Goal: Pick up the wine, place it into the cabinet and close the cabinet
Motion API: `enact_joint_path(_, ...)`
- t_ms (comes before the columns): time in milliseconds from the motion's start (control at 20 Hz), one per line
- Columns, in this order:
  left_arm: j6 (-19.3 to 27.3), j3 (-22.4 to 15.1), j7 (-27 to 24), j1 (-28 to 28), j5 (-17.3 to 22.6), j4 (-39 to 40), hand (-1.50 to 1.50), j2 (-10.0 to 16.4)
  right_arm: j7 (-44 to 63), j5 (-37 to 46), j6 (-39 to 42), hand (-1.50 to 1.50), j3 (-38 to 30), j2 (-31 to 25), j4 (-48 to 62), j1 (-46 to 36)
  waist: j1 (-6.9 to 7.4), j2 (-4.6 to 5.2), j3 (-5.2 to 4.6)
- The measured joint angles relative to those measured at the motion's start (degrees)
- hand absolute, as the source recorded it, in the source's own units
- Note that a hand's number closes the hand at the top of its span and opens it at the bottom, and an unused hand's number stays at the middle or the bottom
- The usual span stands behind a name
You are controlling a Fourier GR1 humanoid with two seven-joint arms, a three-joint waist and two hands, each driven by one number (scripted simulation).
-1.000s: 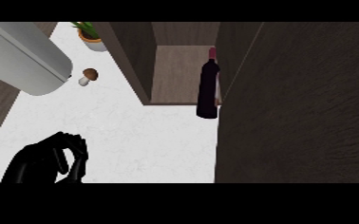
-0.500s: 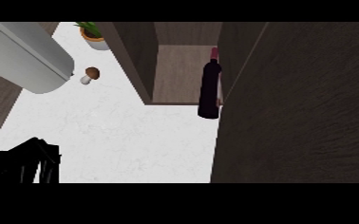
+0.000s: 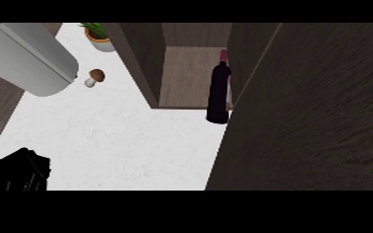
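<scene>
— Where's the wine [image 3: 217, 96]?
— Upright at the front edge of the cabinet [image 3: 142, 64], at its right side, close against the dark panel [image 3: 306, 113] that fills the right of the view. Dark bottle, red cap at the top.
— Is it inside the cabinet?
— Its neck lies over the cabinet's pale floor and its base at the floor's front lip. I cannot tell whether the base stands on that floor or on the worktop [image 3: 124, 143] just before it.
— Is the cabinet open?
— Yes, its inside shows.
— And the hand?
— The left hand [image 3: 23, 172] shows at the worktop's near left corner, well apart from the wine, as a black shape cut off by the edge. It touches nothing that I can see. I cannot tell whether it is apart or closed.
— What else is on the worktop?
— A mushroom [image 3: 94, 77] near the left edge, just beside a big grey cylinder [image 3: 36, 61]. A plant [image 3: 98, 37] in a pot stands at the far edge, left of the cabinet's wall.
</scene>
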Motion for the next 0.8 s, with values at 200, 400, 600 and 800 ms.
enact_joint_path(200,-1.09,1.30,0.76,0.25,-0.12,-0.13,1.50,-0.63,5.98,1.82,-5.66,1.50,3.62,6.65,2.03,-9.91,-0.03,-0.01,0.03)
enact_joint_path(400,-3.36,3.34,1.16,1.67,0.25,-0.24,1.50,-0.94,8.50,3.52,-11.06,1.50,5.59,11.11,6.94,-19.18,-0.02,-0.02,0.05)
enact_joint_path(600,-5.10,4.71,2.34,2.40,0.73,-1.14,1.50,-1.33,8.09,1.97,-17.52,1.50,5.55,12.82,13.03,-28.46,0.10,-0.01,0.05)
enact_joint_path(800,-7.03,6.11,2.28,2.78,0.24,-0.06,1.50,-2.27,6.94,-0.63,-22.82,1.50,4.43,13.48,19.31,-36.71,0.10,0.01,0.06)
